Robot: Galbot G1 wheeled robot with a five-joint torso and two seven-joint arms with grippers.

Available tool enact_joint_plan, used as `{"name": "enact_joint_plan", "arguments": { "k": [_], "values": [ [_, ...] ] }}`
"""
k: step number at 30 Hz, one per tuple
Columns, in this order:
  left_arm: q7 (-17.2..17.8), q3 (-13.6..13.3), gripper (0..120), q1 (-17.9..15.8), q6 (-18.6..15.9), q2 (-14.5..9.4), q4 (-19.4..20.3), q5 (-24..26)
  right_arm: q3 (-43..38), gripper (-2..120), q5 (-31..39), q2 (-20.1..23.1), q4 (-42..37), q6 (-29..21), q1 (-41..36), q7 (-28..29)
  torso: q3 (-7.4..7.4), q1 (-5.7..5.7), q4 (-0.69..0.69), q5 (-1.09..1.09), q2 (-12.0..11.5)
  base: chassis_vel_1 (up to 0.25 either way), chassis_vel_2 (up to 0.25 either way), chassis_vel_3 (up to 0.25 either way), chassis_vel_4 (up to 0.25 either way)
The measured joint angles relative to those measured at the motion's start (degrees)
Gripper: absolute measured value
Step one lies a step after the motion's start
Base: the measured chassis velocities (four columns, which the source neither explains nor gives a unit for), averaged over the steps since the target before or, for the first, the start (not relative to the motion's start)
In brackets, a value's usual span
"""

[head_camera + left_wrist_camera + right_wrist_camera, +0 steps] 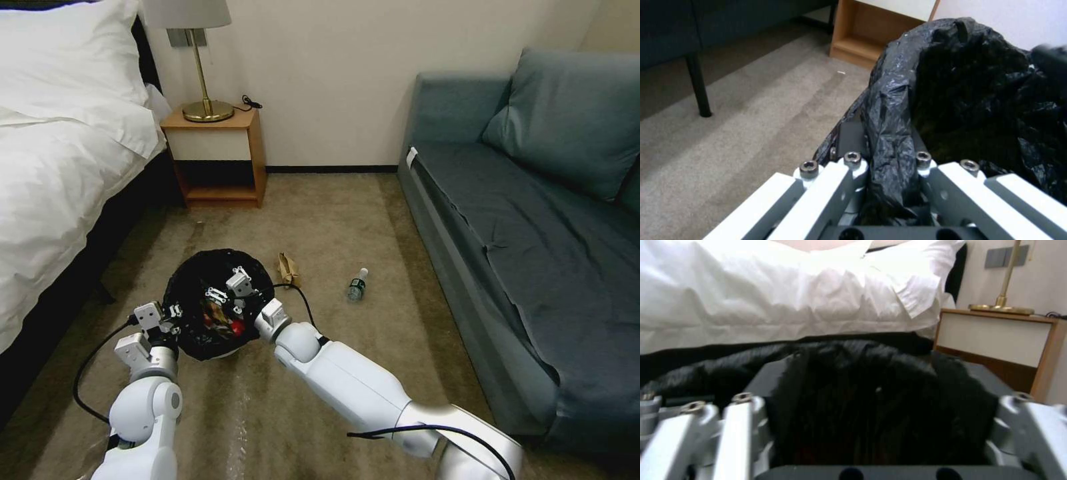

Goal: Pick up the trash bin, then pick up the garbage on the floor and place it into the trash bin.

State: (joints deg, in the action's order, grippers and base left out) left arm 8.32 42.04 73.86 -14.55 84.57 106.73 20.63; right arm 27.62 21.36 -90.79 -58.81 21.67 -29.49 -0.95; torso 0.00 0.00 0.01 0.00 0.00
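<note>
Trash bin (218,303) is hanging from our left pincer (889,160), clamped on its bagged rim.
We are keeping our right pincer (227,288), spread apart, over its mouth; holding level seems wise.
</note>
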Motion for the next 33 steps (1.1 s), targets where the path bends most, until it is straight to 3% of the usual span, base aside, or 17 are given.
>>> {"name": "enact_joint_plan", "arguments": {
  "k": [2,4,7,12,18,25,29,33],
  "values": [
    [0.0,0.0,5,0.0,0.0,0.0,0.0,0.0,0.0,79,0.0,0.0,0.0,0.0,0.0,0.0,0.0,0.0,0.0,0.0,0.0,0.0,0.0,0.0,0.0],
    [-0.1,0.4,5,-0.4,0.0,-0.5,-0.8,0.5,-3.4,93,-0.6,1.5,-2.8,0.0,0.2,1.1,0.0,0.0,0.01,0.01,0.0,0.0,0.0,0.0,0.0],
    [-0.3,0.8,5,-1.1,0.1,-1.1,-2.1,1.1,-7.1,99,-1.4,3.7,-5.5,-0.2,0.1,2.2,0.0,0.0,0.01,0.01,0.0,0.0,0.0,0.0,0.0],
    [-1.3,0.9,5,-3.0,1.1,-2.3,-5.6,1.6,-13.2,100,-1.7,7.5,-9.7,-1.7,-2.1,5.1,0.0,0.0,-0.01,0.0,0.0,0.0,0.0,0.0,0.0],
    [-2.6,0.3,5,-6.8,1.6,-4.0,-9.3,2.1,-27.1,100,-5.0,10.9,-17.2,-2.9,-12.8,10.3,0.0,0.0,-0.03,0.02,0.0,0.0,0.0,0.0,0.0],
    [-2.9,0.1,5,-7.9,1.5,-4.7,-10.0,2.2,-40.7,100,-7.8,11.8,-20.4,-0.6,-24.8,9.7,0.0,0.0,-0.03,0.01,0.0,0.0,0.0,0.0,0.0],
    [-2.9,0.0,5,-8.1,1.4,-5.1,-9.9,2.5,-44.8,100,-9.1,11.2,-19.6,4.2,-27.1,6.7,-0.01,0.0,0.0,0.01,0.0,0.0,0.0,0.0,0.0],
    [-2.9,0.0,5,-8.2,1.3,-5.1,-10.0,2.7,-45.8,100,-10.1,11.2,-19.1,5.9,-27.7,5.4,-0.01,0.0,-0.01,0.01,0.0,0.0,0.0,0.0,0.0]
  ]
}}
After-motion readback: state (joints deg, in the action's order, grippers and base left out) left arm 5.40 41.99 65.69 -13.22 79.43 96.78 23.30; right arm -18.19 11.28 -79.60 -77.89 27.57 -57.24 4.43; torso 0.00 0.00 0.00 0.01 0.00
